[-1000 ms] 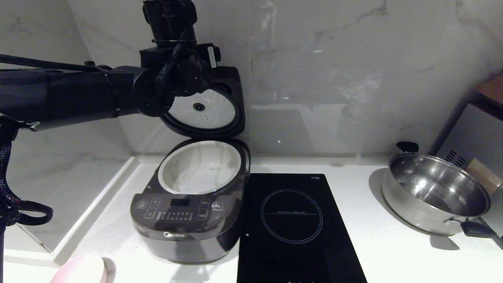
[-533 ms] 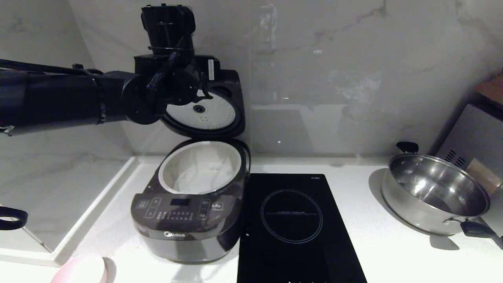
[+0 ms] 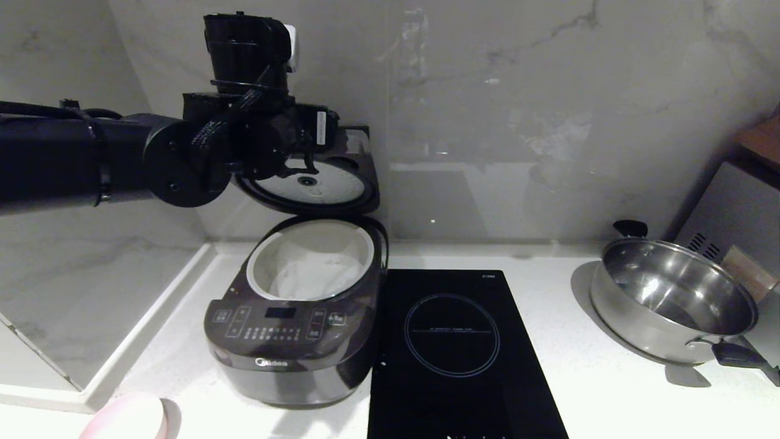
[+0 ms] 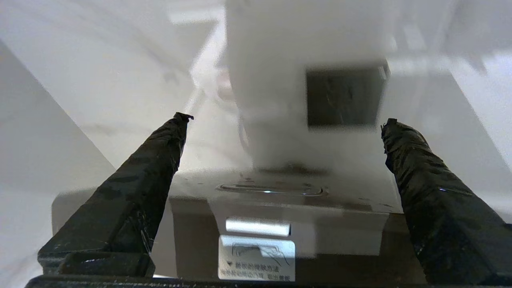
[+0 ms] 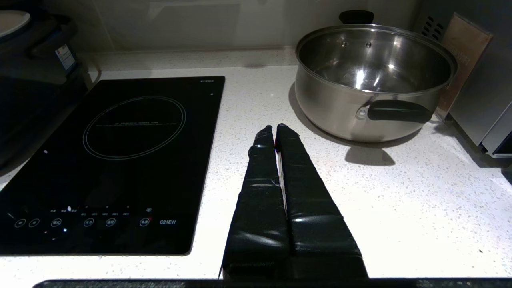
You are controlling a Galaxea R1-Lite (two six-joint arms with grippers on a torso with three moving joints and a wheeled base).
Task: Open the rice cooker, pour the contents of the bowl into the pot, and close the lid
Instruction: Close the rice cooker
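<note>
Cooker (image 3: 292,341) on the table, lid (image 3: 323,180) tilted forward off upright, pot (image 3: 311,259) showing white contents. Our left tool (image 4: 284,132) sits behind the lid's top edge, fingers wide apart, gripping nothing; the lid lies just in front of and below it. We judge closing is in hand. Bowl (image 3: 125,417) rests at the near left edge. Right tool (image 5: 275,132) parked, fingers together, well apart.
</note>
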